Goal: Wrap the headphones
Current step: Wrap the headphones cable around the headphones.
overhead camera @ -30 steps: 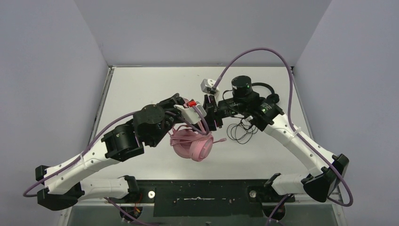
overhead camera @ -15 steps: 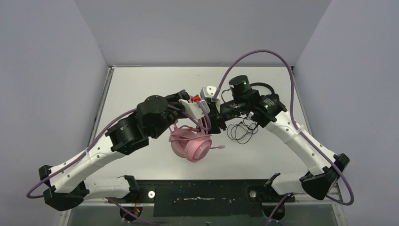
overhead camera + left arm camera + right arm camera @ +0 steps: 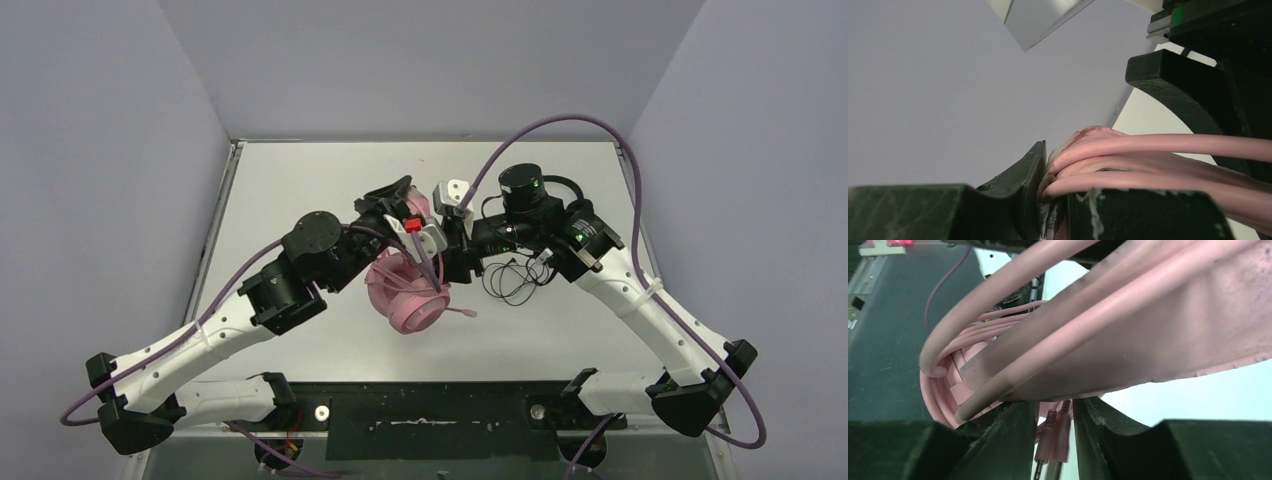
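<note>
The pink headphones (image 3: 404, 292) hang above the table's middle, their pink cable wound over the headband (image 3: 1128, 155). My left gripper (image 3: 424, 238) is shut on that headband and cable (image 3: 1053, 186), gripping from the left. My right gripper (image 3: 456, 254) faces it from the right, its jaws a little apart under the headband (image 3: 1168, 335). Two pink jack plugs (image 3: 1057, 432) hang in the gap (image 3: 1054, 415), and nothing is visibly pinched. The black headphones (image 3: 562, 186) lie mostly hidden behind my right arm, and their thin black cable (image 3: 512, 283) is looped on the table.
The white table (image 3: 300, 190) is walled by grey panels at the left, back and right. A dark strip with the arm bases (image 3: 430, 410) runs along the near edge. Purple arm cables (image 3: 570, 118) arc over the right half.
My left arm has swung the pink headphones up and slightly back, tilting them. The right gripper's jaws have parted a little, and its wrist has shifted slightly right.
</note>
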